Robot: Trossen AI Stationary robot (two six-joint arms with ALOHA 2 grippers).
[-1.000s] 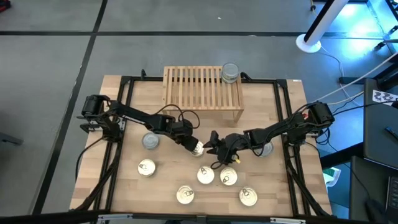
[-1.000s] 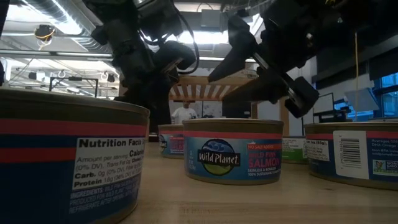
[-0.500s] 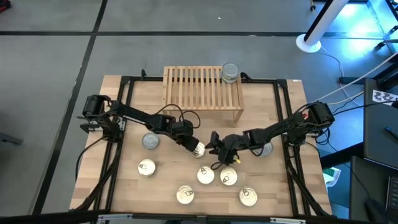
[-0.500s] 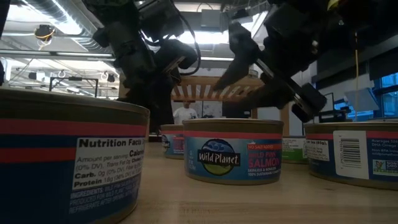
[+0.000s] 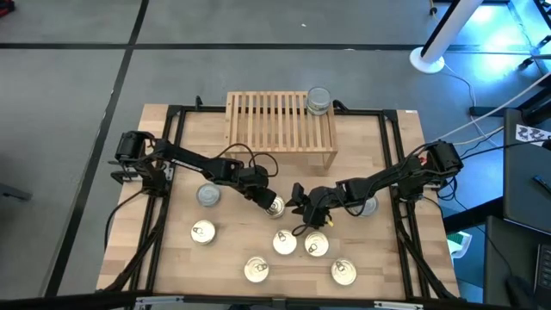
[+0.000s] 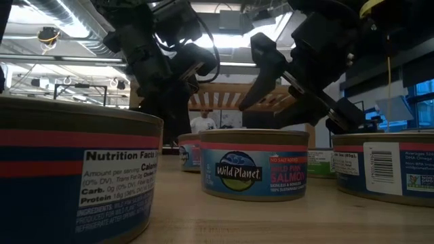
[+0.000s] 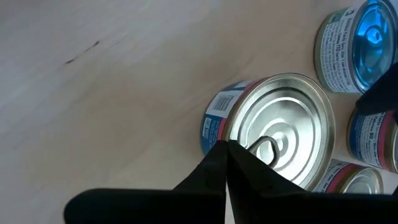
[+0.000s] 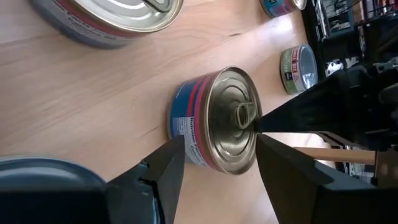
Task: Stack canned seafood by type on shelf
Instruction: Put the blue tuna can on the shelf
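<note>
High cam looks straight down on the whole light-wood tabletop [image 5: 215,250]; the low one sits at table height, right up against the tins. Both wrist cams hang close over the same gold-lidded round tin [image 7: 280,134] mid-table.

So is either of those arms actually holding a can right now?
No. The left end effector is shut, its tips resting on the middle can lid at the pull tab. The right end effector is open, just to the right of that can, gripping nothing.
</note>
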